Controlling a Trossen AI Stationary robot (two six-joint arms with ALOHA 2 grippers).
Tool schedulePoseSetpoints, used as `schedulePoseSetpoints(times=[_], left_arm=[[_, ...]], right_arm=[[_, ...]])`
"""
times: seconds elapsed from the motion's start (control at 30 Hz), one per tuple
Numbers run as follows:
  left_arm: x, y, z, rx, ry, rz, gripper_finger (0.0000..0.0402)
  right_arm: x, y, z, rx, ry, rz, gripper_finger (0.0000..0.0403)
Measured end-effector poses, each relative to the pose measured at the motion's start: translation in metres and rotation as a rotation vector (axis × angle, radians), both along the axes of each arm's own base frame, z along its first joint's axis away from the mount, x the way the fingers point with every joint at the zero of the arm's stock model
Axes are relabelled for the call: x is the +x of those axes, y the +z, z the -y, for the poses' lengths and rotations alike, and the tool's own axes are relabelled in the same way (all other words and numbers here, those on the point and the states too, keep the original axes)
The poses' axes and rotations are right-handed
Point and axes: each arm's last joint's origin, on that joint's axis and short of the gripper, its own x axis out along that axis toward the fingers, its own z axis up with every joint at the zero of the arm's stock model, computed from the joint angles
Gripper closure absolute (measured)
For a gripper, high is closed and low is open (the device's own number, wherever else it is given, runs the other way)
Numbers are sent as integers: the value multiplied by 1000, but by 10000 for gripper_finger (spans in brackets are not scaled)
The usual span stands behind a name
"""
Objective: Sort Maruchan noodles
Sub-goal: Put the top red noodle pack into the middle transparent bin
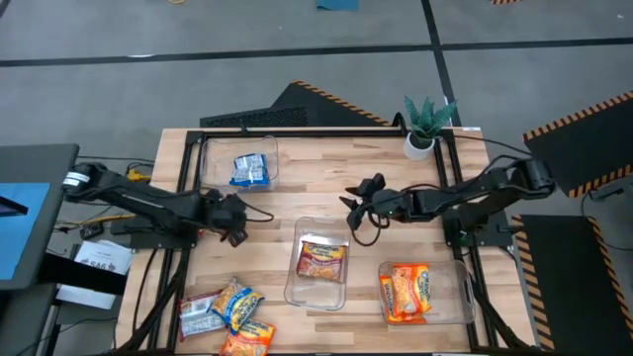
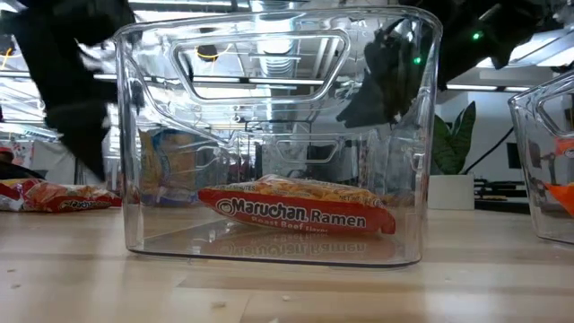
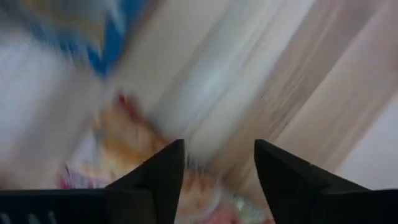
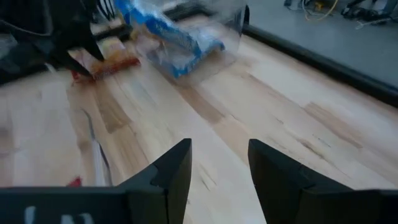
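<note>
A: High view, please

B: Three clear bins on the table. The far-left bin holds a blue packet; the middle bin holds a red-brown packet; the right bin holds orange packets. Loose packets lie at the near-left corner. The left gripper is over a red-and-orange packet between the far-left bin and the loose packets. The right gripper is over bare wood near the table's middle, beside the plant. Neither carries anything

A: Low view?

B: The red-brown packet lies flat on the middle bin's floor, label reading Maruchan Ramen. The blue packet shows behind it, through the plastic

A: Left wrist view?

B: Blurred. Its fingers stand apart, empty, with orange print beyond them

A: Right wrist view?

B: Fingers apart, nothing between, bare wood below. The blue packet in its bin lies farther off
</note>
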Motion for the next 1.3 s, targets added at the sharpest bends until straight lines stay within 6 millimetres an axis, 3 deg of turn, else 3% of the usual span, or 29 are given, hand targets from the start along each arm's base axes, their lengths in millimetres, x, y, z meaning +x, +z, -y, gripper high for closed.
schedulePoseSetpoints(times=[0.23,0.5,0.6,0.8,1.03,1.3], left_arm=[[4,-14,-4,-16,108,-228,206],[14,13,0,65,132,-206,220],[11,14,7,75,123,-212,224],[0,3,15,66,137,-248,226],[-15,-25,8,64,151,-279,226],[-13,-28,-1,36,150,-290,234]], right_arm=[[1,-8,4,9,-9,-37,221],[1,-8,4,11,-6,-36,221],[1,-8,4,11,-6,-41,221],[1,-8,4,13,-6,-39,221],[2,-8,3,44,7,-27,221],[2,-8,3,45,9,-25,221]])
